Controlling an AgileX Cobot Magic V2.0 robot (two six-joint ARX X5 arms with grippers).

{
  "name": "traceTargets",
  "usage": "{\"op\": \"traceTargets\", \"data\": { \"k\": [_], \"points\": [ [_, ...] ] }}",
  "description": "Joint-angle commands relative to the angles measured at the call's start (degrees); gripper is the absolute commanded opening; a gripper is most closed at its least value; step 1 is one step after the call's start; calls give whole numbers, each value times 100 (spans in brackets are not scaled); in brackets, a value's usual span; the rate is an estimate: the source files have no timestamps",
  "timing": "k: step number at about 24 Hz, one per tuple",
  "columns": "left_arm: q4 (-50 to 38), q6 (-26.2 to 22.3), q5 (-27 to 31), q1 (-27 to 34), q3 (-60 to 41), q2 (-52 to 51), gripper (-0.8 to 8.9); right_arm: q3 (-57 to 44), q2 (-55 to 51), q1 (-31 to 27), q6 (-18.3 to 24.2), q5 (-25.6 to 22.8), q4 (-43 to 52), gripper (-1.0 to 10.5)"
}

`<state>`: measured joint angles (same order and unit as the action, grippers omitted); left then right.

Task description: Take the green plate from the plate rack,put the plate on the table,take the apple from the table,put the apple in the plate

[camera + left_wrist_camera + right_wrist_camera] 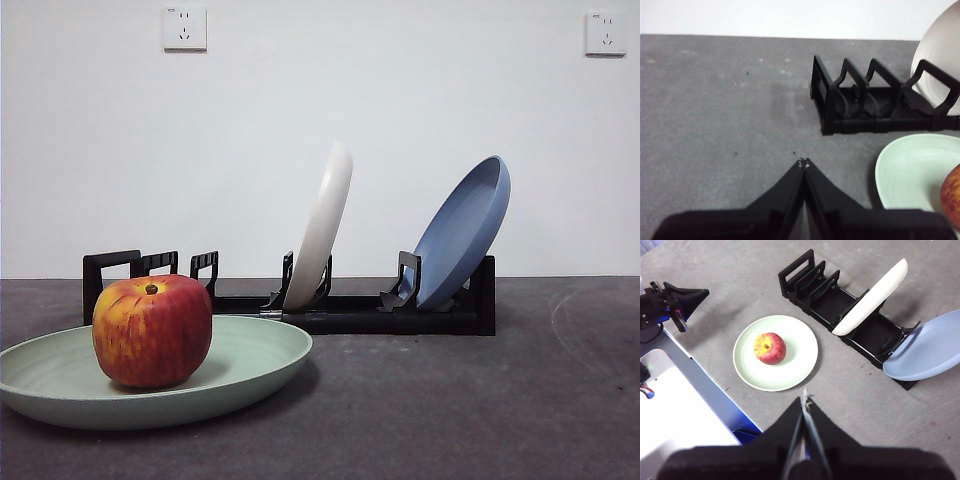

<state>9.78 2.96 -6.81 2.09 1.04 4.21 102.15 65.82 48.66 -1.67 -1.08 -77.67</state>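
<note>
1. Resting on the green plate (250, 365), the apple (152, 330) sits just in front of the plate rack (350, 312) on the worktop (480, 400) — the final step looks done.
2. Left end effector (804, 163) and right end effector (804, 401) — both closed, empty, well clear.
3. Nothing further seems needed.

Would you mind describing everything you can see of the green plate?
The green plate is a large, round, shallow dish in matte pale sage green with a raised rim and faint concentric rings inside. It looks like plastic or matte ceramic. It lies flat and right way up on the table, just in front of the plate rack and apart from it. The apple sits upright on it, slightly off centre. No claw touches it.
</note>
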Motion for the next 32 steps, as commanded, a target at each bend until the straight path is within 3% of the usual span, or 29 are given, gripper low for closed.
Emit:
{"op": "traceTargets", "data": {
  "k": [1,9,12,15,17,19,22,32],
  "points": [
    [-42,-83,-4,13,-42,107,-3,-15,2,7,26,-2,-129,-12],
    [-42,-83,-4,13,-42,535,-3,-15,2,7,48,-2,-129,-12],
    [-42,-83,-4,13,-42,691,-3,-15,-11,-136,487,-378,302,-12],
    [-90,-83,-4,13,-42,831,-3,-302,-13,-654,1281,-597,1770,-12],
    [-140,-83,-4,13,-42,894,-3,-837,-114,-1246,1364,-306,2874,-12],
    [-170,-83,-4,13,-42,938,-4,-1672,-332,-1932,1349,321,3768,-12],
    [-195,-83,-4,13,-42,968,-4,-3213,-815,-2894,1320,901,4651,-12],
    [-195,-83,-4,13,-42,968,-4,-6767,-2618,-4704,1298,925,6304,-12]
  ]
}}
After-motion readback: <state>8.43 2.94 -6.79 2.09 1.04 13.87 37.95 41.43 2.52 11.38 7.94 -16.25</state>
